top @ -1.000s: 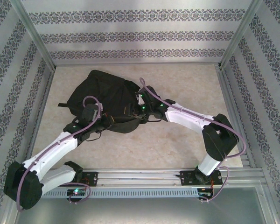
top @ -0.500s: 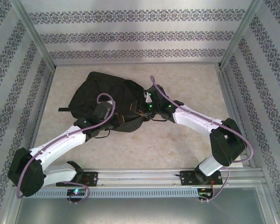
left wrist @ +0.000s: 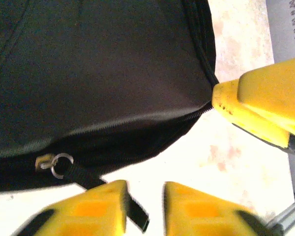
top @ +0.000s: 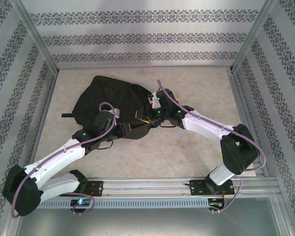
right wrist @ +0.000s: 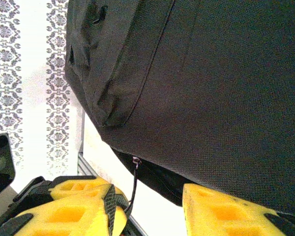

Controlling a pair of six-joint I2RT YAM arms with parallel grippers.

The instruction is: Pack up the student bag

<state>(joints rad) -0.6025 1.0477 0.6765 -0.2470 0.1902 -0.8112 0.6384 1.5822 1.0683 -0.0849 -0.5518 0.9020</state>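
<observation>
Flanking student bag (top: 108, 98): left claw (left wrist: 145, 188), right claw (right wrist: 148, 192)

This is a robotics lab test cell, not a lived-in room. A left arm (top: 54, 160) and a right arm (top: 206, 127), both white and black, are bolted to an aluminium rail (top: 147, 184) at the near edge of a beige, stone-patterned tabletop (top: 187, 152). A slotted cable duct (top: 152, 202) runs just in front of the rail, and purple cables (top: 105, 103) loop along the arms. Bare aluminium posts (top: 35, 34) frame the space. Flat panels (top: 147, 34) papered in striped ornamental bands (a stage-set nod to a home) close it on three sides. Small green lights (top: 158, 104) glow on the arm joints.
</observation>
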